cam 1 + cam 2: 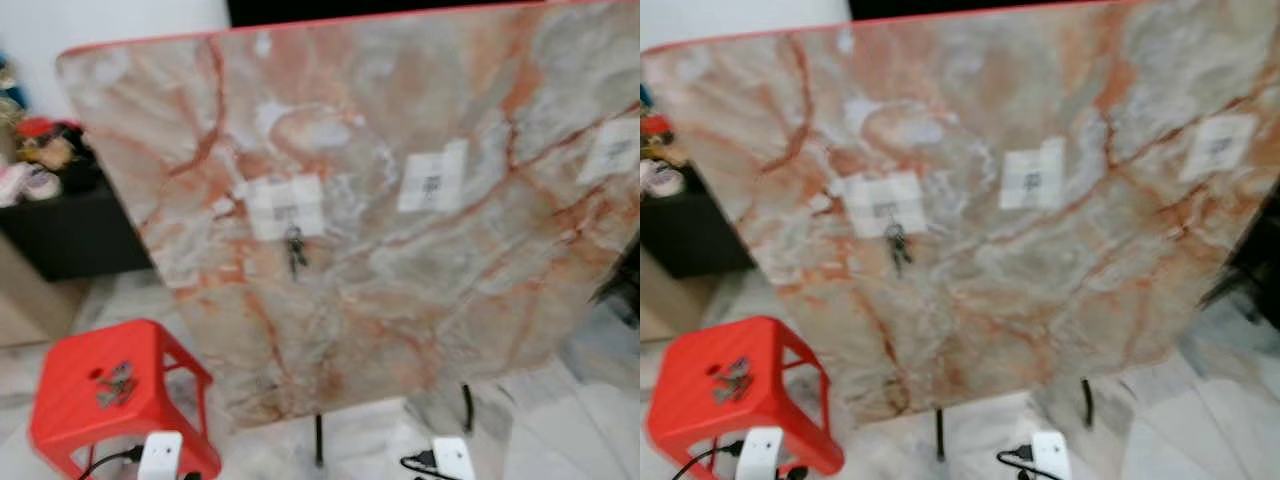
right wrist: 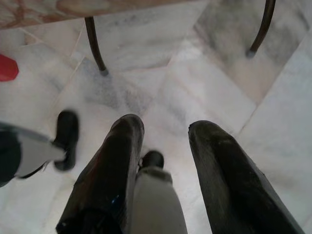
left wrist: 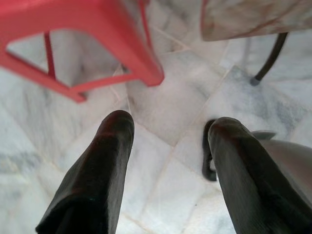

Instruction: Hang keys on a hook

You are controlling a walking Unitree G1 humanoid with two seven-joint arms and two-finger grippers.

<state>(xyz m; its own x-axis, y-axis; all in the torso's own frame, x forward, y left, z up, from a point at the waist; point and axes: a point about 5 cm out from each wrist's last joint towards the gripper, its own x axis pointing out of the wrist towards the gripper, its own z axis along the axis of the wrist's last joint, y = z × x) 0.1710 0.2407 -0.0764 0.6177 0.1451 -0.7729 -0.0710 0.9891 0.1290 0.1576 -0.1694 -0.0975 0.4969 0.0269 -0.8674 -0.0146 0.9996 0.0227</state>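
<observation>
Hanging from a hook on the leftmost white label (image 1: 286, 207), a dark bunch of keys (image 1: 295, 250) rests against the tilted pink-veined marble board (image 1: 400, 290). Second key bunch (image 1: 116, 384) lies on the red plastic stool (image 1: 70, 400) beside it. Left gripper (image 3: 170, 141) and right gripper (image 2: 163, 134) hang over pale marble floor (image 2: 204, 83), fingers spread wide, holding nothing.

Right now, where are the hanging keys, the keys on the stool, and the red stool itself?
Hanging keys (image 1: 295, 248): left eye view, middle of the bunch on the marble board.
Stool keys (image 1: 116, 384): left eye view, centre of the bunch.
Red stool (image 1: 65, 395): left eye view, bare seat top.
</observation>
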